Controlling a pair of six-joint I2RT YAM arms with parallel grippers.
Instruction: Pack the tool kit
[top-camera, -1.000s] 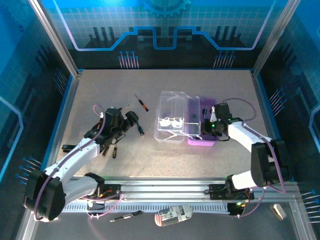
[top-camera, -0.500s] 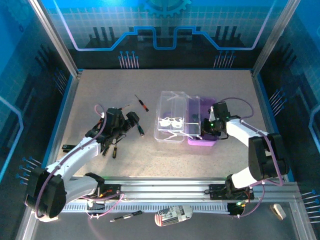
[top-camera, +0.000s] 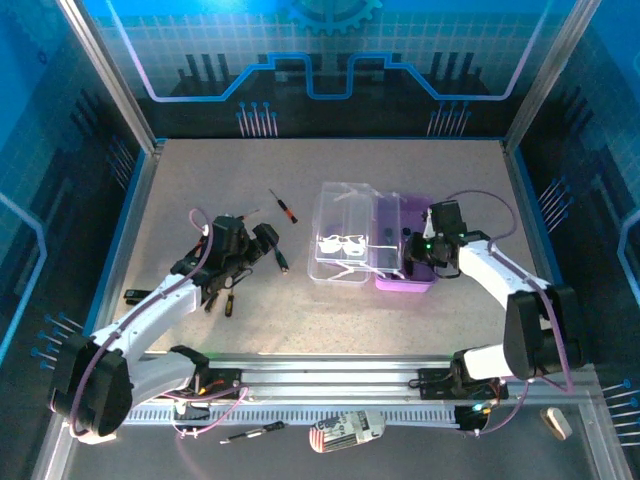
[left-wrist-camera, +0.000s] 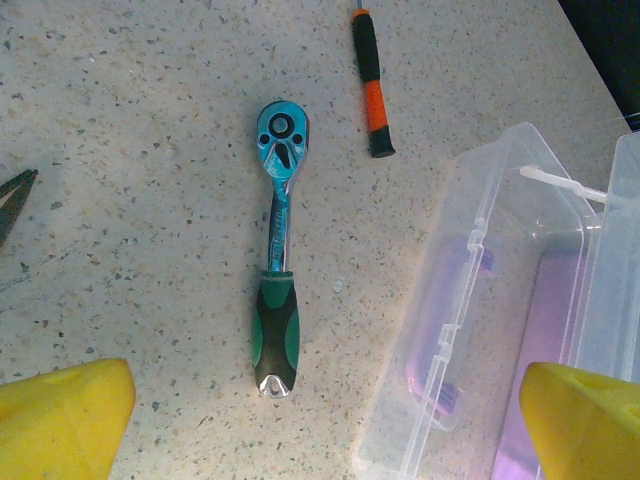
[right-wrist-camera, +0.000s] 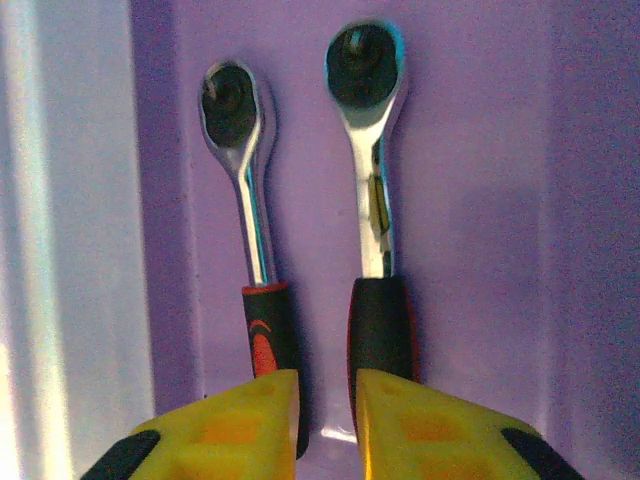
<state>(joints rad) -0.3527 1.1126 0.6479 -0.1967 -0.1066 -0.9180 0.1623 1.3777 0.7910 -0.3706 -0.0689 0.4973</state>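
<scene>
The tool kit (top-camera: 402, 284) lies open on the counter (top-camera: 300, 170), with its clear lid toward the left arm and its purple base toward the right arm. The right hand (right-wrist-camera: 328, 385) sits inside the base over a red-handled ratchet (right-wrist-camera: 250, 230) and a black-handled ratchet (right-wrist-camera: 372, 200). Its fingers are nearly together and grip nothing. The left hand (left-wrist-camera: 320, 430) is spread wide above the teal-handled ratchet (left-wrist-camera: 277, 250), which lies loose just left of the lid. The ratchet's long axis runs straight away from this hand, across its closing line, handle end nearest. We judge the left arm better placed to take it, and the kit lies to that arm's right.
</scene>
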